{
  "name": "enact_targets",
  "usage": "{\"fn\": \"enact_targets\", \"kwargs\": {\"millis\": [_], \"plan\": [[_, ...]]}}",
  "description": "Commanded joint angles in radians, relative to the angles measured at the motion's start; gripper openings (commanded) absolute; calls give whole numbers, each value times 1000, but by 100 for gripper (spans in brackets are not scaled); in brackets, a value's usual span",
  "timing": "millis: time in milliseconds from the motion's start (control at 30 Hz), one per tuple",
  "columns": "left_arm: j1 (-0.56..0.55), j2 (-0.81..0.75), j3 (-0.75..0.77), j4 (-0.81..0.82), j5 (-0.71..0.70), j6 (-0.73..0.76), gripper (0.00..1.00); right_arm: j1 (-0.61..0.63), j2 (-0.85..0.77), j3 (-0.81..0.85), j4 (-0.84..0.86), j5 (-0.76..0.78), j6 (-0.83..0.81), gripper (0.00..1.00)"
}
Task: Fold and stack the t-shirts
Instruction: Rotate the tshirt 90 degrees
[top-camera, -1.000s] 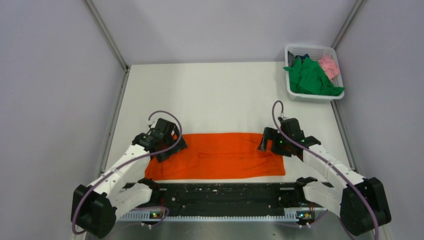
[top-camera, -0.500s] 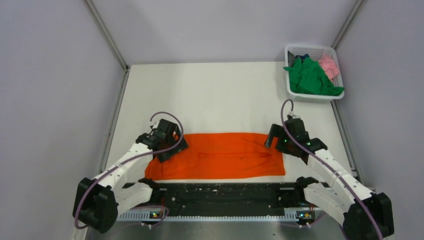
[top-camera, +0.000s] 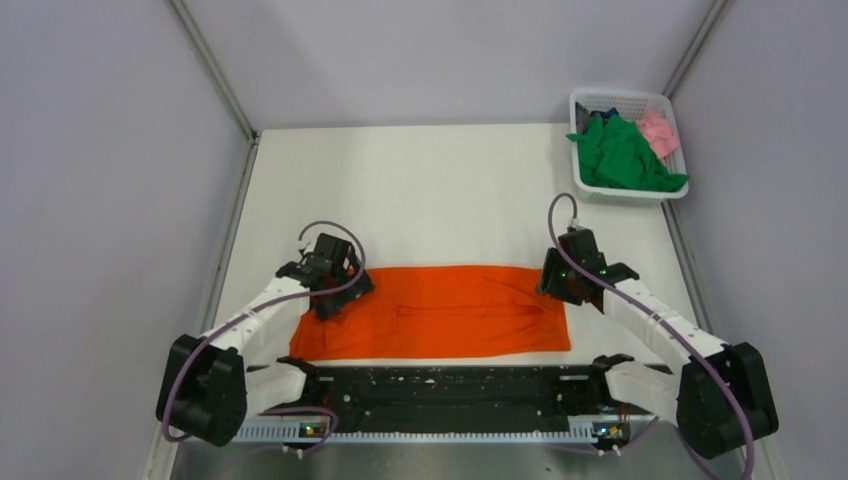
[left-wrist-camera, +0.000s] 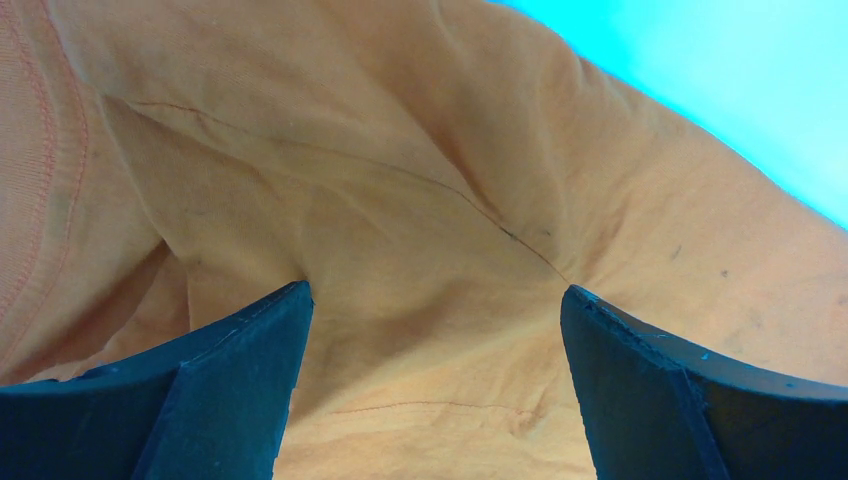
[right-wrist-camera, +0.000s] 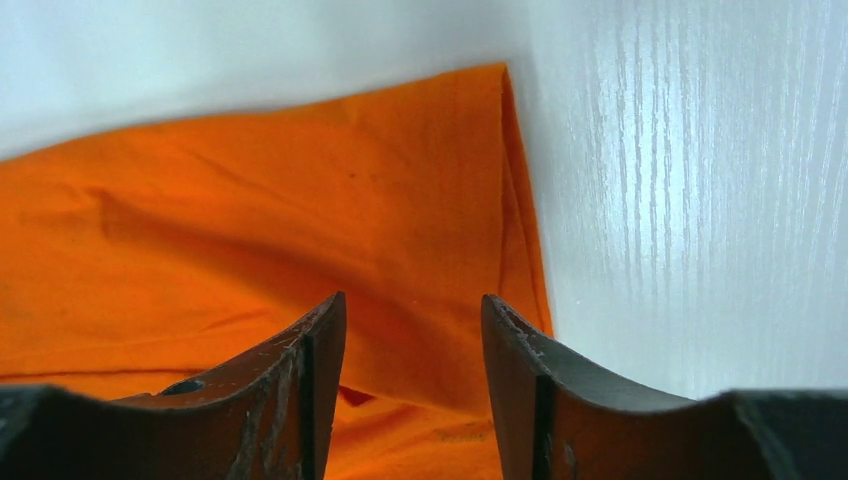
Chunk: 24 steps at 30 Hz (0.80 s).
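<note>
Laboratory robot test cell. A white table (top-camera: 440, 190) is enclosed on three sides by plain grey panels (top-camera: 100, 200) joined at the corners by metal struts (top-camera: 214, 70). A cabled left arm (top-camera: 250, 318) and right arm (top-camera: 650, 320) are bolted to a black mounting rail (top-camera: 450, 385) at the near edge. A white lattice basket (top-camera: 625, 100) stands in the far right corner.
</note>
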Motion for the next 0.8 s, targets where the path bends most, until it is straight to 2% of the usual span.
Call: {"fn": "enact_targets", "kwargs": {"millis": [0, 233, 300, 367, 567, 767], "plan": [[15, 16, -27, 60, 16, 22, 99, 10, 55, 4, 17, 53, 8, 50], [28, 24, -57, 85, 20, 23, 99, 9, 144, 4, 36, 82, 11, 43], [31, 26, -63, 88, 20, 23, 99, 9, 154, -1, 55, 76, 10, 34], [33, 28, -64, 86, 17, 25, 99, 9, 155, 1, 62, 88, 10, 20], [42, 29, -68, 79, -4, 28, 99, 10, 126, 82, -24, 228, -12, 0], [57, 32, -83, 79, -8, 32, 99, 9, 126, 117, -65, 307, -53, 0]]}}
